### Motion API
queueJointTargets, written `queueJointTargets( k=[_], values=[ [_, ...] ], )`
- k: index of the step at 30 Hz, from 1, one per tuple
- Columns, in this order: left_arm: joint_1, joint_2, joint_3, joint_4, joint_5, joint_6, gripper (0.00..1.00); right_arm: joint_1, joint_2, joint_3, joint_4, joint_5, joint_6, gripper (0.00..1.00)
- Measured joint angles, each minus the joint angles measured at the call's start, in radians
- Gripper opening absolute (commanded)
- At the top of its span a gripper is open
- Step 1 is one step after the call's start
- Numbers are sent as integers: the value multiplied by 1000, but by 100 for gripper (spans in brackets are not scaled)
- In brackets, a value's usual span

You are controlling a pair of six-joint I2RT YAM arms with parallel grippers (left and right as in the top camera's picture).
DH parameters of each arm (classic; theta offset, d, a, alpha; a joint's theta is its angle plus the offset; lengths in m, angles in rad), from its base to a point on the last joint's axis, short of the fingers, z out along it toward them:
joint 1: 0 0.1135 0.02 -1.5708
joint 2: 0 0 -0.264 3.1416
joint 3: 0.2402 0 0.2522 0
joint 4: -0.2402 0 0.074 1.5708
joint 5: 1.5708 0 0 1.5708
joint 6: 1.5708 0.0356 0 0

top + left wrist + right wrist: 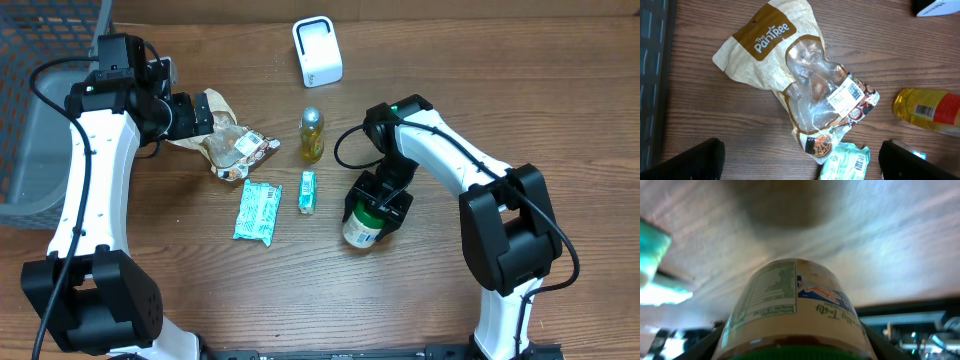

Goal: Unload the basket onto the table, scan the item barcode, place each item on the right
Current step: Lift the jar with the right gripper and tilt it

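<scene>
A brown wood-grain worktop carries everything, with a grey mesh basket at its left edge. The jar, green-lidded and with a printed label, is a little right of the worktop's middle, on the side toward the front edge. Its lid end sits inside the right pincer, whose jaws are clamped on it from both sides. The wrist view shows the label's text panel facing the camera and a dark finger against each flank. Whether the jar's base touches the wood I cannot tell.

Just left of the jar lies a small green packet, then a teal pouch. Behind the packet is a yellow bottle. A white scanner stands near the far edge, well apart from the jar. The left pincer, jaws spread wide, hangs over a tan snack bag near the basket; the bag's barcode sticker faces up.
</scene>
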Motion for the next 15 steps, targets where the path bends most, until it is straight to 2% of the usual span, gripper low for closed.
queueJointTargets(
  k=[15],
  values=[
    [0, 0, 0, 0, 0, 0, 100, 0, 0, 0, -83, -200, 0, 56]
  ],
)
